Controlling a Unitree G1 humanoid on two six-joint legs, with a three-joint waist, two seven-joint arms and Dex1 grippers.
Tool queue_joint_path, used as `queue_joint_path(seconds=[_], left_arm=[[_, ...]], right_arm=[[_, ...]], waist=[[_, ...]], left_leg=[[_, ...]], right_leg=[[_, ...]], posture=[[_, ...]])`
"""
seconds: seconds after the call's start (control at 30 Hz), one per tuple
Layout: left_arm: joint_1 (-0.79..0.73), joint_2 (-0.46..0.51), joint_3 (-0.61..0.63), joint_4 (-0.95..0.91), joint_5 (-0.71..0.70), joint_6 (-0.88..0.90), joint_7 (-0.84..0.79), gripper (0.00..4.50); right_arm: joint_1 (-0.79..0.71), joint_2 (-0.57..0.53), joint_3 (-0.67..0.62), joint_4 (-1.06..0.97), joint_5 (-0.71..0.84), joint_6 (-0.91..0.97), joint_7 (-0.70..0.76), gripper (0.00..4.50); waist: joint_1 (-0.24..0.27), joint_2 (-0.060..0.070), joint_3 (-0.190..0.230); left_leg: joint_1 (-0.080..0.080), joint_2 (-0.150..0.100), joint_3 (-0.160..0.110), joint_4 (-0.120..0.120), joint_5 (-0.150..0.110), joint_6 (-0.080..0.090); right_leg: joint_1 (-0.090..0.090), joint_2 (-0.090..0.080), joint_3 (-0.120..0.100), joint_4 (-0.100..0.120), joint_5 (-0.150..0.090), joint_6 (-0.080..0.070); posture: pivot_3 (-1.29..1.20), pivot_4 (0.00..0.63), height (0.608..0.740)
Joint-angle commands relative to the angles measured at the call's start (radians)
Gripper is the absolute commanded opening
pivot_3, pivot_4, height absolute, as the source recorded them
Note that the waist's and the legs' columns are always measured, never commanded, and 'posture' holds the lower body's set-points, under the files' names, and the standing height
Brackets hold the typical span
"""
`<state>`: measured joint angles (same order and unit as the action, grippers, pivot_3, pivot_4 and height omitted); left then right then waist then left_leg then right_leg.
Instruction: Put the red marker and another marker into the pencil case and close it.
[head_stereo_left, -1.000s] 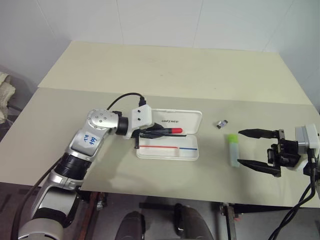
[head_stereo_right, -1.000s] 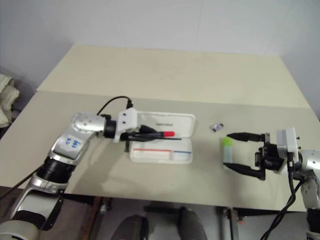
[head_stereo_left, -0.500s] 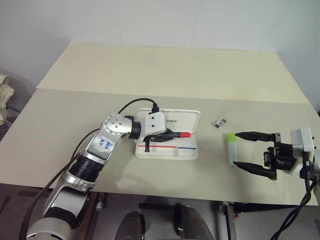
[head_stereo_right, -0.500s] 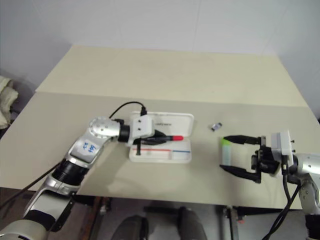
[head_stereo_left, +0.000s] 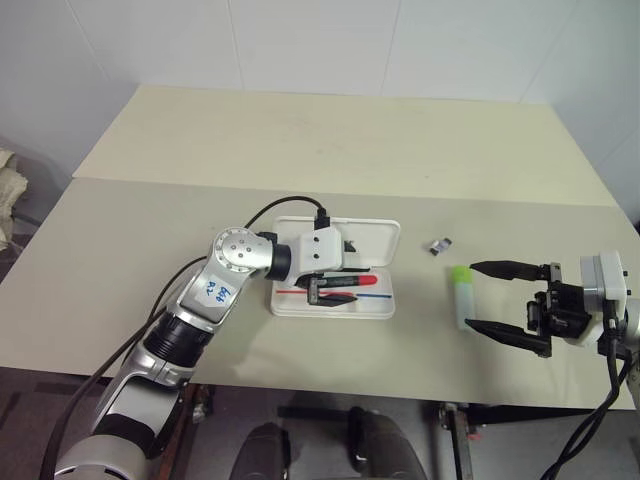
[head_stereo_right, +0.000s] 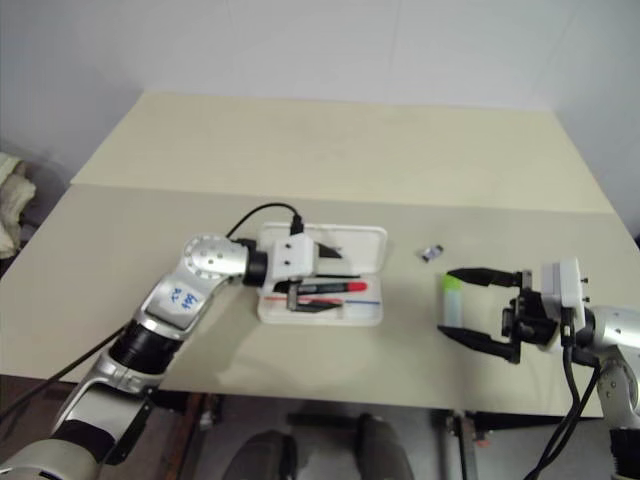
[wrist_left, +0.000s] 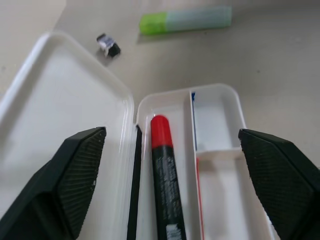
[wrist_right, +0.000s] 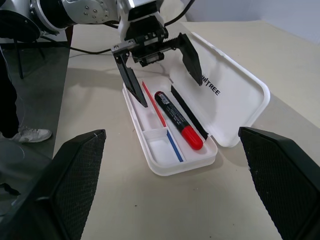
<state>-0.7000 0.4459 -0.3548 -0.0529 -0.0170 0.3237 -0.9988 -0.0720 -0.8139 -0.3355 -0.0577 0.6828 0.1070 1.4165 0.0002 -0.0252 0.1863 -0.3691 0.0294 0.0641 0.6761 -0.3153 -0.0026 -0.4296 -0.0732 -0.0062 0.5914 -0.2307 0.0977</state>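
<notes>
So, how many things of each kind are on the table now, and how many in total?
Markers: 2, the red marker and the pale green marker
Pencil cases: 1, the open white pencil case
Small dark clips: 1
Total: 4

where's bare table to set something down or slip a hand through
The far table behind the case is bare, and so is the near left. Crowded: the left gripper over the case, and the clip and green marker by the right gripper.
</notes>
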Motion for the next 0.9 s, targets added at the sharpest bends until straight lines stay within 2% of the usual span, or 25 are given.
queue_joint_path(seconds=[0.03,0.3,0.47,0.53,0.57,0.6,0.67,0.9], left_arm=[[0.018,0.004,0.033,-0.108,-0.048,0.036,-0.004,4.46],[0.153,0.024,0.252,-0.318,-0.341,0.184,-0.006,4.46],[0.270,0.025,0.418,-0.389,-0.547,0.173,-0.015,4.46],[0.293,0.033,0.455,-0.377,-0.586,0.162,-0.020,4.46],[0.315,0.044,0.484,-0.364,-0.615,0.150,-0.047,4.46],[0.332,0.053,0.503,-0.355,-0.640,0.144,-0.068,4.46],[0.386,0.082,0.534,-0.338,-0.680,0.126,-0.129,4.46],[0.487,0.147,0.566,-0.283,-0.692,0.055,-0.233,4.46]], right_arm=[[-0.001,0.010,-0.011,-0.040,0.014,0.001,-0.016,4.50],[0.113,0.059,-0.028,-0.169,-0.008,0.077,-0.214,4.50],[0.190,0.136,-0.029,-0.265,-0.036,0.174,-0.466,4.50],[0.198,0.163,-0.025,-0.291,-0.035,0.207,-0.536,4.50],[0.199,0.177,-0.021,-0.300,-0.045,0.210,-0.568,4.50],[0.197,0.184,-0.020,-0.301,-0.054,0.215,-0.592,4.50],[0.188,0.196,-0.028,-0.294,-0.069,0.227,-0.643,4.50],[0.174,0.228,0.007,-0.262,-0.149,0.270,-0.787,4.50]], waist=[[-0.001,0.000,0.000],[-0.001,0.000,0.000],[-0.001,0.000,0.000],[-0.001,0.000,0.000],[-0.001,0.000,0.000],[-0.001,0.000,0.000],[-0.005,0.000,0.000],[-0.002,0.000,0.000]], left_leg=[[0.000,0.000,0.000,0.000,0.000,0.000],[0.000,0.001,-0.001,0.000,0.000,0.000],[0.000,0.002,-0.001,0.002,0.000,0.000],[0.000,0.002,-0.001,0.003,0.000,0.001],[0.000,0.002,0.000,0.003,0.001,0.001],[0.000,0.002,0.000,0.004,0.001,0.002],[0.001,0.001,0.002,0.004,0.001,0.002],[0.001,0.002,0.002,0.004,0.001,0.003]], right_leg=[[0.000,0.000,0.000,0.000,0.000,0.000],[0.000,0.000,0.000,0.001,0.000,0.000],[0.000,-0.001,0.001,0.002,-0.002,-0.003],[0.000,-0.002,0.001,0.002,-0.002,-0.004],[0.001,-0.002,0.001,0.002,-0.003,-0.005],[0.001,-0.003,0.002,0.001,-0.007,-0.013],[0.002,-0.004,0.003,0.001,-0.008,-0.014],[0.001,-0.003,0.003,0.000,-0.008,-0.015]], posture=[[0.00,0.150,0.740],[0.00,0.150,0.740],[0.00,0.150,0.740],[0.00,0.150,0.740],[0.00,0.150,0.740],[0.00,0.150,0.740],[0.00,0.150,0.740],[0.00,0.150,0.740]])
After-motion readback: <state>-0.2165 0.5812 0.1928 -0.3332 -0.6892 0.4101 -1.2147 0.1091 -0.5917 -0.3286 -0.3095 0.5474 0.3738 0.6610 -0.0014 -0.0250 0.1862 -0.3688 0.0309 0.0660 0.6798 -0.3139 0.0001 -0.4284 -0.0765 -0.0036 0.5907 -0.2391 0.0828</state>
